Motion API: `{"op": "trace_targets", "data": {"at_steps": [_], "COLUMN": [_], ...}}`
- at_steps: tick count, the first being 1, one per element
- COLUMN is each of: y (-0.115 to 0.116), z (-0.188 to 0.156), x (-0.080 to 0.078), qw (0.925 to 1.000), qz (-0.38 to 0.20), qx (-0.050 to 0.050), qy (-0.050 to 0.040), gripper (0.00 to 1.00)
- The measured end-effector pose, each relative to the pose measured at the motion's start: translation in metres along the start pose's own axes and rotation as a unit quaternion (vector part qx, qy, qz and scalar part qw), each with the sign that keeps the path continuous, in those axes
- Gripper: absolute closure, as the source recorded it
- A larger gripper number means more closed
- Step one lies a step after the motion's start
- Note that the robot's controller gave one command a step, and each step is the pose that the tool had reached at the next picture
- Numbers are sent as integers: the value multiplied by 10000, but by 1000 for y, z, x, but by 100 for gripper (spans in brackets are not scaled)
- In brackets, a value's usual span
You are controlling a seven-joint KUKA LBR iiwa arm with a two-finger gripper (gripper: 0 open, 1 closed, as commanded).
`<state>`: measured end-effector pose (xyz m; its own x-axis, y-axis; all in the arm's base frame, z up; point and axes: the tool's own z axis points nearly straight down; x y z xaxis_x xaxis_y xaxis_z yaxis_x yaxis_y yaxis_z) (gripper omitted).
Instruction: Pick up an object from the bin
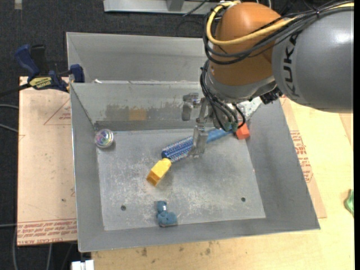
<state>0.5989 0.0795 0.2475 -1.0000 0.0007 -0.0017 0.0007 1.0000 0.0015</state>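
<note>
Gripper [198,145], its grip impossible to tell, stood down at the blue bristled brush [179,149] directly beneath it, apparently at the grasp stage, with a firm closure and lift seemingly next.

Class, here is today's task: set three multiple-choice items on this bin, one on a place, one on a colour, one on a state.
1. Where does the shiny ball lie? A far left; B far right; C front edge.
2. The block near the middle is: A red; B yellow; C green.
3. The pincer is: A down at the blue brush; B raised outside; C at the ball.

Key: 1 A, it sits far left. 2 B, it is plainly yellow. 3 A, its tip is at the brush.
</note>
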Motion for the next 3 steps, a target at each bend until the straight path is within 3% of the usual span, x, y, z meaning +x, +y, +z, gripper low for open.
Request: {"op": "trace_targets", "data": {"at_steps": [1,2,3], "y": [0,0,0], "z": [0,0,0], "x": [0,0,0], "qw": [10000,10000,10000], "qz": [4,5,5], "qx": [-1,-1,-1], "qy": [0,0,0], "gripper": [100,0,100]}}
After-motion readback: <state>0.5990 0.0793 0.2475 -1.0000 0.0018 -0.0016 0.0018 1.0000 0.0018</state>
